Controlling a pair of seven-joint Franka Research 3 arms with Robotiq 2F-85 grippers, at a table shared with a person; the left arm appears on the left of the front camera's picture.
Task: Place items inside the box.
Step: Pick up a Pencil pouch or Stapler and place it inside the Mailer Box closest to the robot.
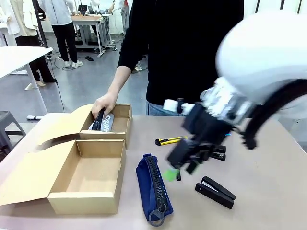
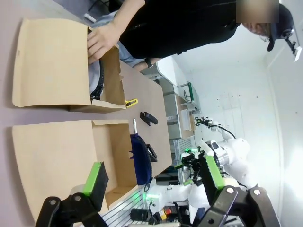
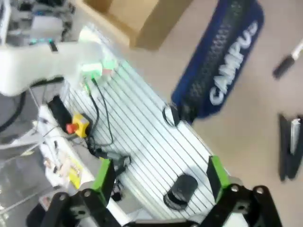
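A navy zip pouch (image 1: 153,187) lettered "CAMPUS" (image 3: 222,71) lies on the table right of the near open cardboard box (image 1: 62,201). My right gripper (image 1: 184,165) hangs blurred above the table, between the pouch and two black staplers (image 1: 216,191) (image 1: 219,152), over a slim pen (image 1: 178,175). Its jaws stand open and empty (image 3: 161,177). A yellow utility knife (image 1: 170,140) lies farther back. The person's hand (image 1: 103,103) rests on a dark lettered pack (image 1: 103,123) inside the far box (image 1: 122,132). My left gripper (image 2: 154,177) is open and empty, looking down on both boxes (image 2: 52,156).
The boxes' flaps (image 1: 21,179) spread over the table's left side. The person stands at the far edge behind the far box. The robot's base plate with cables (image 3: 142,137) lies off the table's near edge. Bare table shows at the right, beyond the staplers.
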